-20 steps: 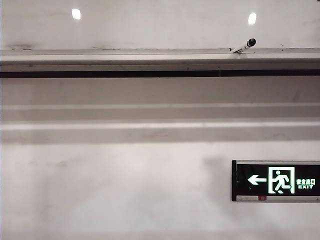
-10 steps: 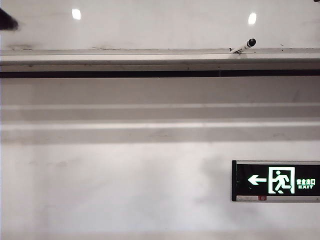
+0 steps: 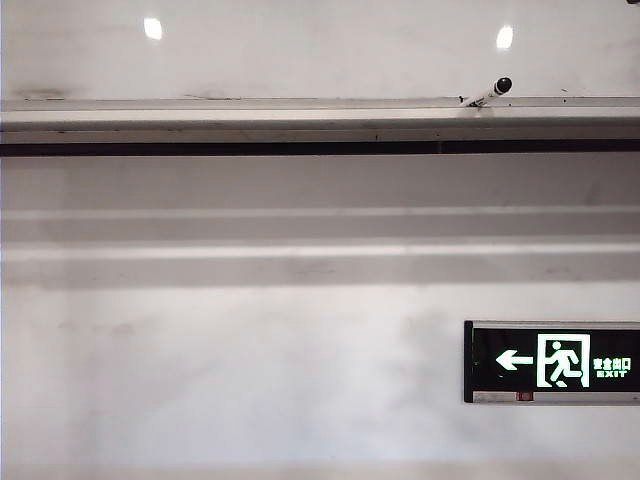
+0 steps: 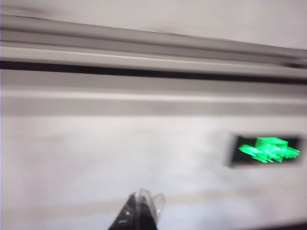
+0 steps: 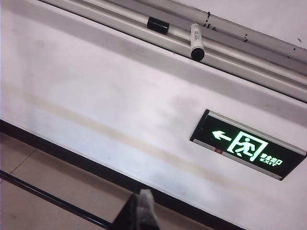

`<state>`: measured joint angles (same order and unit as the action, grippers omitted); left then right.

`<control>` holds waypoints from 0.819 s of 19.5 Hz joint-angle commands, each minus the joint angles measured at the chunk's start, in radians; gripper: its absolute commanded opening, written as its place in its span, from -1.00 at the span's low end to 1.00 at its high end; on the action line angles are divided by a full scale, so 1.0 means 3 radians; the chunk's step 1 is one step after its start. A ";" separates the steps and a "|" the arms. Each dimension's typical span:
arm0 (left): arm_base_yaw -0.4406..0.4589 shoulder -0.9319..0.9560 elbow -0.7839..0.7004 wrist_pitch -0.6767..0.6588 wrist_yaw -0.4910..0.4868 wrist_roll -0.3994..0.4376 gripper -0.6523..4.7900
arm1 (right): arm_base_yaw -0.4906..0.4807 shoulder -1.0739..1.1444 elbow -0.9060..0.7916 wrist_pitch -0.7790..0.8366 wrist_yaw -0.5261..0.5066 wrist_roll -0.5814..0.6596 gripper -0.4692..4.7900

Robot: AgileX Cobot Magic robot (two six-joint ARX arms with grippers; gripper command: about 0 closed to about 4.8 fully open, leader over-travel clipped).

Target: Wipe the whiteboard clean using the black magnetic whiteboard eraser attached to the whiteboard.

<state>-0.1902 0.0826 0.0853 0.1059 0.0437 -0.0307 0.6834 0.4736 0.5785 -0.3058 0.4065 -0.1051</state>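
The whiteboard (image 3: 320, 60) fills the strip above the silver edge rail (image 3: 250, 108) in the exterior view, glossy, with two light reflections and faint grey smudges near the rail's left end. No arm shows in that view.

The left gripper (image 4: 141, 211) appears only in its own blurred wrist view, fingers pressed together and holding nothing, pointing at the wall below the rail. Further right along the rail lies a marker (image 3: 488, 92) with a black cap, and in the right wrist view a small black block (image 5: 158, 25) sits just beside it; whether that is the eraser cannot be told. The right gripper (image 5: 141, 211) is likewise closed and empty, well below the exit sign (image 3: 553, 361).

Judging from this, the eraser is not in hand and the step is locating it. The next move calls for spread jaws near the rail.
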 commanded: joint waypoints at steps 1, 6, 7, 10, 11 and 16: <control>0.0403 -0.0195 -0.0036 -0.0135 0.0158 0.0015 -0.78 | 0.0000 -0.0006 0.0017 0.0037 -0.0005 0.0014 -0.78; 0.0842 -0.0267 -0.0153 -0.0360 0.0158 0.0219 -0.78 | 0.0001 -0.0005 0.0017 0.0037 -0.0005 0.0014 -0.78; 0.0839 -0.0267 -0.0263 -0.0273 0.0155 0.0296 -0.78 | 0.0001 -0.0006 0.0017 0.0036 -0.0005 0.0014 -0.78; 0.0774 -0.0267 -0.0261 -0.0389 0.0027 0.0415 -0.78 | 0.0001 -0.0005 0.0017 0.0036 -0.0006 0.0014 -0.78; 0.0703 -0.0267 -0.0261 -0.0387 -0.0062 0.0429 -0.78 | 0.0001 -0.0005 0.0017 0.0036 -0.0005 0.0014 -0.79; 0.0462 -0.0267 -0.0261 -0.0388 -0.0306 0.0425 -0.78 | 0.0001 -0.0006 0.0018 0.0037 -0.0005 0.0014 -0.78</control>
<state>-0.0525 0.0036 0.0063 -0.0216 -0.0452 0.0937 0.6838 0.4736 0.5785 -0.3058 0.4053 -0.1047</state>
